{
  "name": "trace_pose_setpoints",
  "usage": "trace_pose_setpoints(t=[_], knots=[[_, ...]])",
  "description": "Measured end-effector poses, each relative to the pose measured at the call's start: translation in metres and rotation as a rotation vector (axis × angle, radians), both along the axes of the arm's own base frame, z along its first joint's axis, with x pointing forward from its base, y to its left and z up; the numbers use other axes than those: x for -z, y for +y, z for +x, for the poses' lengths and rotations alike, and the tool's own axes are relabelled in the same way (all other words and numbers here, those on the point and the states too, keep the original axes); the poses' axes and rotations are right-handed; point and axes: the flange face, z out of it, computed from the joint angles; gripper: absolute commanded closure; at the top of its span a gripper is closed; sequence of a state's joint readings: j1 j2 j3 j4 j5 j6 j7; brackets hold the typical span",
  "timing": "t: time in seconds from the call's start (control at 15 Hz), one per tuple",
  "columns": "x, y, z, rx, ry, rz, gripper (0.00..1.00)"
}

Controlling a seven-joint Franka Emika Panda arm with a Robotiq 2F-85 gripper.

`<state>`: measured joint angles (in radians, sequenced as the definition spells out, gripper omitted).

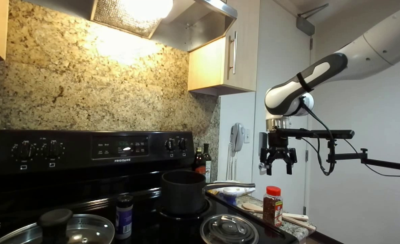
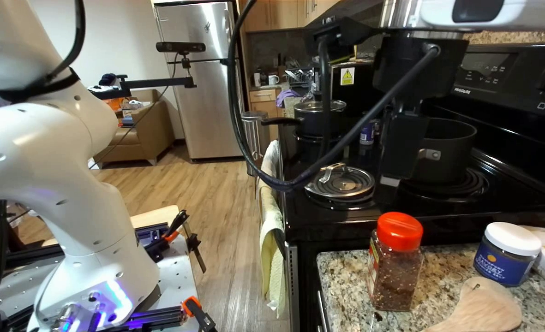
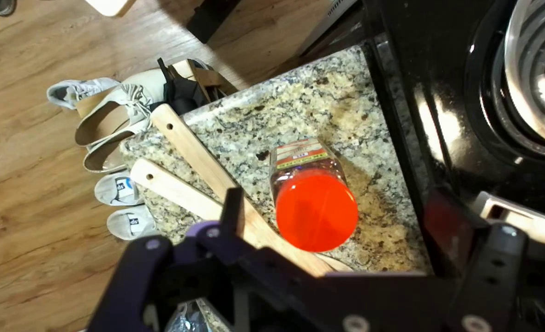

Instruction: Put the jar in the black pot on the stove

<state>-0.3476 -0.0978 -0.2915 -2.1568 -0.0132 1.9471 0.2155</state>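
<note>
Up above the counter [image 2: 341, 269], it's the arm [image 1: 362, 61] reaching in from high at the edge of an exterior view, its white forearm slanting down, a sharp bend at the wrist, and the gripper [image 1: 279, 169] hanging below it, pointing straight down. Fingers [image 1: 289, 167] spread, well apart, tips lowest, with a clear gap between them and what sits underneath! And what sits underneath is the jar [image 2: 396, 272], upright on the speckled stone, red cap [image 1: 273, 190] on top, reddish inside, just beside the edge of the stove [image 1: 72, 149]. Look through the wrist view and that cap is a big bright disc, framed between the two fingers, a shade closer to one of them. Two wooden handles [image 3: 194, 147] lie next to it on the counter. Farther along the same stone stands a blue tub [image 2: 505, 263] with a white top. A black cable [image 2: 284, 184] (quite a loop, that one) hangs from the wrist in a wide curve. Across on the back burner [image 2: 475, 186] stands the black pot [image 1: 183, 191], its long handle [image 1: 232, 185] stretched out toward the counter, while a round lid [image 2: 339, 184] lies flat on the stove, nearer the front.
</note>
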Motion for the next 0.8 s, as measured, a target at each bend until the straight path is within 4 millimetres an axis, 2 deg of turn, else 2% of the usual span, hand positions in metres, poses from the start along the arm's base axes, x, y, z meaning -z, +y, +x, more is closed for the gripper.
trace_pose_setpoints(t=[0.4, 0.8], knots=[[0.0058, -0.0035, 0.0093, -0.1, 0.011, 0.047, 0.0], [0.0077, -0.006, 0.0102, -0.103, 0.026, 0.076, 0.0]])
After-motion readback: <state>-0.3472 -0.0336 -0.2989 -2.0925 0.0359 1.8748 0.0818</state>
